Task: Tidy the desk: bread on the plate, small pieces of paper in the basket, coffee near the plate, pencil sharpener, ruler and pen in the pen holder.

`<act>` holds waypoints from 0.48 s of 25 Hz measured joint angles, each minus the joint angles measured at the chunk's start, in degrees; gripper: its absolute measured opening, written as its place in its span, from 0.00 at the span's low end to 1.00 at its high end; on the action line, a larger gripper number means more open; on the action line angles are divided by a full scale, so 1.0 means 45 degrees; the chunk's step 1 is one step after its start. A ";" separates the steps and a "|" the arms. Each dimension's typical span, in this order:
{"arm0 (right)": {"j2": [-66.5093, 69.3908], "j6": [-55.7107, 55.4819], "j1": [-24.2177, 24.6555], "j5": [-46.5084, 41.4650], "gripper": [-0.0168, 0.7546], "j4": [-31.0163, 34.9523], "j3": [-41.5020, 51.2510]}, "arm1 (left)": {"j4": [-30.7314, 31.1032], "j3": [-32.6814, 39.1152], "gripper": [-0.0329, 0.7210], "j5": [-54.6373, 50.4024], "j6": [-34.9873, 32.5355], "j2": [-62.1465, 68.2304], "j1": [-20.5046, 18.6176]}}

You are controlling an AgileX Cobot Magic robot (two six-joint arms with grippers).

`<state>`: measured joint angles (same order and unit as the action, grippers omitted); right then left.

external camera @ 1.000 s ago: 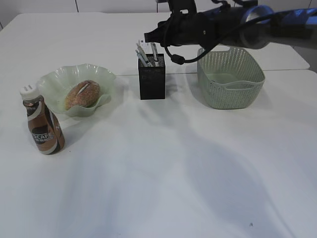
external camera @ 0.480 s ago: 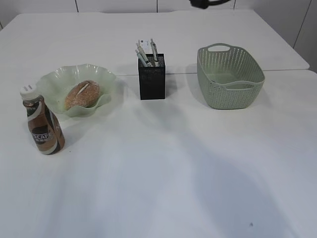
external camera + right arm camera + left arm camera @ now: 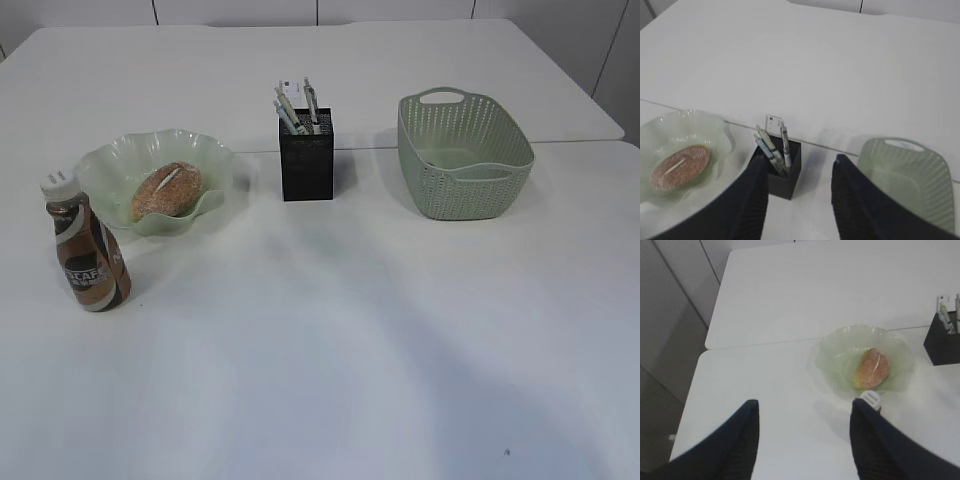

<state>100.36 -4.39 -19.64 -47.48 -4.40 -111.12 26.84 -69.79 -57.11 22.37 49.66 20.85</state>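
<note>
The bread lies on the pale green plate. The coffee bottle stands just front-left of the plate. The black pen holder holds pens, a ruler and a small white item. The green basket stands to its right. Neither arm shows in the exterior view. My left gripper is open and empty, high above the table left of the plate; the bottle cap is beside its right finger. My right gripper is open and empty, high above the pen holder and the basket.
A seam between two white tables runs behind the plate, pen holder and basket. The table's left edge shows in the left wrist view, with floor beyond. White wall panels stand at the back.
The right arm, which reached over the pen holder a second ago, has risen out of the exterior view. The objects on the table have not moved.
</note>
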 joint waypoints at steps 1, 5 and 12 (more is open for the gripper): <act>0.0000 0.0118 0.0000 -0.0581 0.48 0.0000 0.0000 | 0.0000 -0.0146 0.60 -0.0420 -0.0163 -0.0021 0.0000; -0.1113 0.0581 0.0000 -0.2215 0.48 0.0030 0.0000 | -0.0592 -0.0430 0.58 -0.2058 -0.0818 -0.0021 0.0000; -0.2304 0.0976 0.0000 -0.3649 0.47 0.0532 0.0000 | -0.3085 -0.0460 0.55 -0.2746 -0.2702 -0.0021 0.0000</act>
<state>89.99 0.00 -19.64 -63.91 -2.01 -111.12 12.96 -71.85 -69.46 10.21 49.56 20.85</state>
